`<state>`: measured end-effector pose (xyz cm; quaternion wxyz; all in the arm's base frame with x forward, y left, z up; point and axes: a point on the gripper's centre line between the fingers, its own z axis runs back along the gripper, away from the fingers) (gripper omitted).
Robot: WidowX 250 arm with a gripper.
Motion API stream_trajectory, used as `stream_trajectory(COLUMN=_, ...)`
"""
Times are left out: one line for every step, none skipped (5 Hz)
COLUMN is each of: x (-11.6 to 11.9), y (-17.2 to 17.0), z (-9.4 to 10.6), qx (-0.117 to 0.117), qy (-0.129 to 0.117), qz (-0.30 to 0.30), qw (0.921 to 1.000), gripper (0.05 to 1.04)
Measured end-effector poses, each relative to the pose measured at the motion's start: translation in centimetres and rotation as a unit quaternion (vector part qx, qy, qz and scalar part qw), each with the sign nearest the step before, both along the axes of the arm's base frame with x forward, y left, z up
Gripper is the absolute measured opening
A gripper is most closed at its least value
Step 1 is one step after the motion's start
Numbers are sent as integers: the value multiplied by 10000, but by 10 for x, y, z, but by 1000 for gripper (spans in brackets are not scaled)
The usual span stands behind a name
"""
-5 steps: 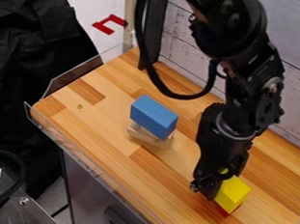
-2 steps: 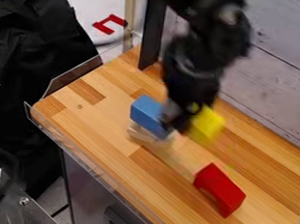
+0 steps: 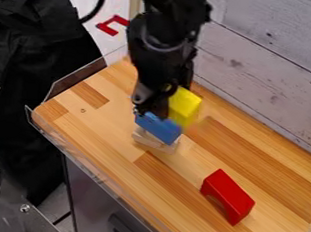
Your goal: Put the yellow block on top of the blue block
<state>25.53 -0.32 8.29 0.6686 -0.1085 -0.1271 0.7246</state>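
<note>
Nearest, at the lower left corner of the view, sits a metal plate [image 3: 34, 219] with a screw in it, and beside it a grey metal cabinet [image 3: 92, 194] stands under the front edge of the wooden table [image 3: 116, 140]. A strip of clear plastic [image 3: 103, 178] runs along that edge. On the near right part of the table lies a red block [image 3: 233, 191], set at a slant, with a curved cut along its lower left side; it is well apart from the other blocks.

Further back, left of the table's middle, a pale wooden block [image 3: 155, 142] lies flat on the wood. The blue block [image 3: 158, 128] rests on top of it, its long side slanting down to the right. Above the right end of the blue block is the yellow block [image 3: 185, 106], held upright by the black gripper [image 3: 150, 108], which is closed on it. Whether the yellow block touches the blue one, I cannot tell. The arm [image 3: 164, 43] comes down from the top edge of the view.

Behind the table's right side rises a wall of pale boards [image 3: 269, 66]. Black cloth [image 3: 38, 54] hangs off to the left, and beyond it, a red shape [image 3: 112, 25] shows near the top.
</note>
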Motion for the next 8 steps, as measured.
stream_trajectory(x=-1, y=4, z=-9, qx=-73, qy=182, qz=13, qw=9998, gripper=591)
stream_trajectory(x=0, y=7, z=-16, qx=-167, qy=262, qz=65, qw=9995, gripper=591)
stream_trajectory(x=9, y=9, z=-19, qx=-197, qy=301, qz=23, qw=9994, gripper=591)
stream_trajectory(x=11, y=12, z=-24, qx=-271, qy=365, qz=44, qw=9990, gripper=590)
stream_trajectory(x=15, y=14, z=-27, qx=-315, qy=389, qz=33, qw=9987, gripper=590)
stream_trajectory(x=16, y=16, z=-29, qx=-327, qy=401, qz=37, qw=9987, gripper=590)
stream_trajectory(x=16, y=18, z=-29, qx=-342, qy=404, qz=29, qw=9986, gripper=590)
stream_trajectory(x=15, y=20, z=-33, qx=-370, qy=480, qz=-9, qw=9982, gripper=591)
